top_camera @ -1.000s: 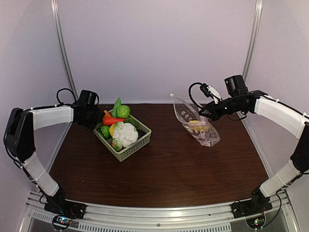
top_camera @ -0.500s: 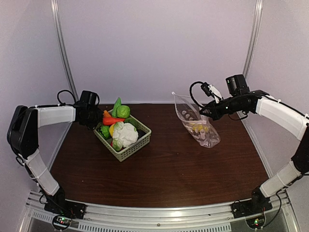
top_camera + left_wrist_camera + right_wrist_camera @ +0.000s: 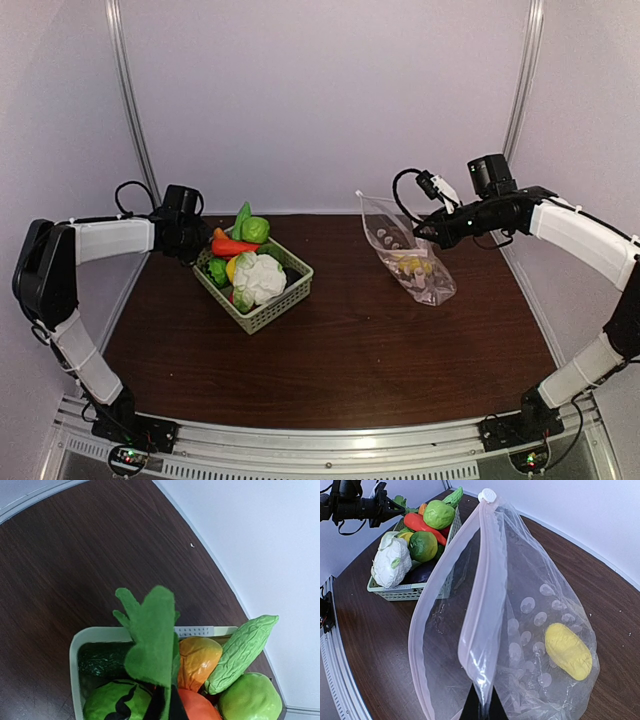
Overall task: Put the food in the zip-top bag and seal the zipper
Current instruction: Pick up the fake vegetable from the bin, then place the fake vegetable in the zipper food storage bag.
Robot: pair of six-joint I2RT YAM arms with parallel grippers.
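The food lies heaped in a pale green basket (image 3: 272, 307): a white cauliflower (image 3: 260, 277), a red-orange chili (image 3: 234, 247) and a round green piece (image 3: 255, 230). My left gripper (image 3: 203, 243) is at the basket's far left corner. In the left wrist view it (image 3: 169, 709) is shut on the chili's green felt leaf (image 3: 150, 635). The clear zip-top bag (image 3: 410, 258) stands open at the right with a yellow piece (image 3: 568, 651) inside. My right gripper (image 3: 482, 707) is shut on the bag's rim, by the pale zipper (image 3: 489, 555).
The basket's rim (image 3: 75, 652) also holds a dark eggplant (image 3: 102, 659), a striped green piece (image 3: 117, 705), an orange piece (image 3: 199, 660) and a wrinkled green gourd (image 3: 242, 649). The booth's back wall (image 3: 320, 100) rises just behind basket and bag.
My left gripper has shut on the green leaf at the basket's far corner. The right gripper and the bag have hardly moved.
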